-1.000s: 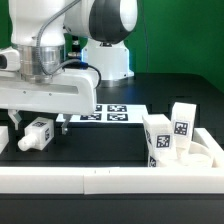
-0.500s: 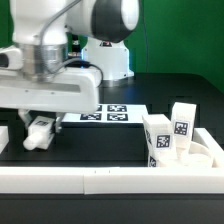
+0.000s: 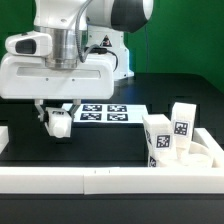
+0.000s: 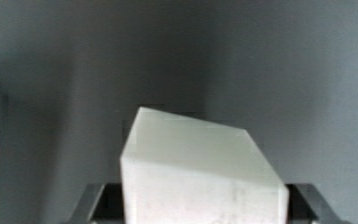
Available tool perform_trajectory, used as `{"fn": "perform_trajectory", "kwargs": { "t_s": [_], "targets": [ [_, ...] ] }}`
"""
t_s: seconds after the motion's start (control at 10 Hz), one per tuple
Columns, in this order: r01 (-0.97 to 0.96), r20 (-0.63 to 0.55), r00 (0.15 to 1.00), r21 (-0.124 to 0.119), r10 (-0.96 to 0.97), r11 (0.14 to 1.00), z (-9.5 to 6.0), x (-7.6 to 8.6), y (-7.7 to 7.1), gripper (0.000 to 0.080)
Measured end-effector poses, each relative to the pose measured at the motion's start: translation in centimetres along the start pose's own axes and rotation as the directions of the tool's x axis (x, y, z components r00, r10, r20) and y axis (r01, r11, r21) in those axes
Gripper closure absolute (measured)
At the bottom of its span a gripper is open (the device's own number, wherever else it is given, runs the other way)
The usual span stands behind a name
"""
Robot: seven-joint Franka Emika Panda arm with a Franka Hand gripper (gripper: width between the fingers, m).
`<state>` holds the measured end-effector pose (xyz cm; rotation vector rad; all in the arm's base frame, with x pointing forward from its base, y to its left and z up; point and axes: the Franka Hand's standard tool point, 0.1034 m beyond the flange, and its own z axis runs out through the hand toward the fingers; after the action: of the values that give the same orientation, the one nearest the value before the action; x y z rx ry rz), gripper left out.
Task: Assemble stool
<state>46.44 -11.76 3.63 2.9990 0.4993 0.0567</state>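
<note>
Gripper [image 3: 57, 116] clamped on a chunky white plastic stool leg [image 3: 59, 126] with dark tag marks on its face. The leg looks clear of the black table [image 3: 100, 145]. Wrist view agrees: same leg [image 4: 190, 160] fills the gap, dark fingers [image 4: 105, 203] tight on either side.

Delta vs a second ago: the leg lay loose on the table at the exterior view's left, jaws wide above it. Half a second ago they were already pinched on it, low down. Now the hand sits higher and further toward the exterior view's right, leg carried along.

Near to far:
- Long white border rail [image 3: 90, 180] across the front, unchanged.
- Behind it, at the exterior view's right, thick round white plastic seat [image 3: 205, 155] with two more tagged white legs [image 3: 158, 140] upright at it. Cannot tell if they're socketed. Same spot as before.
- Held leg hangs just beside the near corner of the marker board [image 3: 110, 110], which lies flat and has not moved.
- Farthest: white robot base [image 3: 118, 60], green backdrop [image 3: 190, 40].
</note>
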Motion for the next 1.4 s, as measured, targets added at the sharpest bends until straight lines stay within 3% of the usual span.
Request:
{"fn": "perform_trajectory", "kwargs": {
  "t_s": [0.2,0.4,0.6,0.9,1.0,1.1,1.2,1.4],
  "targets": [
    [0.107,0.008,0.994,0.002,-0.107,0.994,0.0,0.0,-0.1,0.0478],
    [0.125,0.061,0.990,0.078,-0.130,0.989,-0.1,-0.5,-1.7,0.0478],
    [0.258,0.059,0.963,0.062,-0.262,0.964,0.3,-0.4,-2.2,0.0478],
    [0.436,0.055,0.896,0.067,-0.440,0.897,0.3,-0.5,-1.9,0.0478],
    [0.529,0.052,0.845,0.067,-0.532,0.846,0.1,0.2,-3.0,0.0478],
    [0.654,0.048,0.752,0.059,-0.657,0.754,-0.4,1.2,-4.8,0.0478],
    [0.758,0.051,0.649,0.050,-0.759,0.651,-0.4,1.6,-5.6,0.0478],
    [0.805,0.058,0.588,0.054,-0.807,0.590,-0.3,0.8,-3.7,0.0478]
  ]
}}
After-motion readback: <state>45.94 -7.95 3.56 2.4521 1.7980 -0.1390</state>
